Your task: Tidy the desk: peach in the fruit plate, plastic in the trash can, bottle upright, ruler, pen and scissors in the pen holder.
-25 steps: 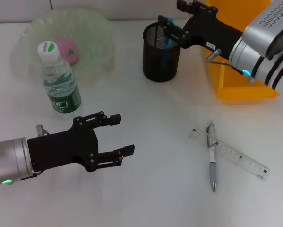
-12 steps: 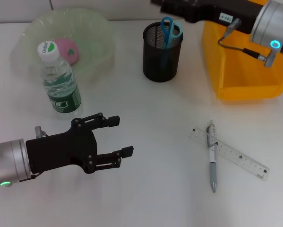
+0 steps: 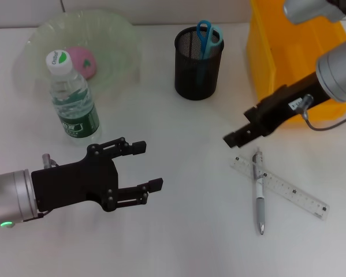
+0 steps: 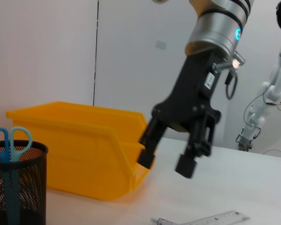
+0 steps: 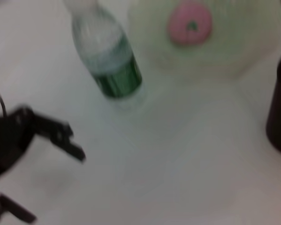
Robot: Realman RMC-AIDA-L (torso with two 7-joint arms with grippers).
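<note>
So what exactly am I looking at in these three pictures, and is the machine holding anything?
A two-armed robot is tidying a white desk. One picture looks down from its head; the other two come from cameras on its wrists. The left end effector hovers open and empty near the upright bottle. The right end effector, open and empty, hangs above the pen, which lies across the ruler. The peach sits in the fruit plate, the scissors in the pen holder; a yellow bin stands behind.

Robot lab: second robot behind
</note>
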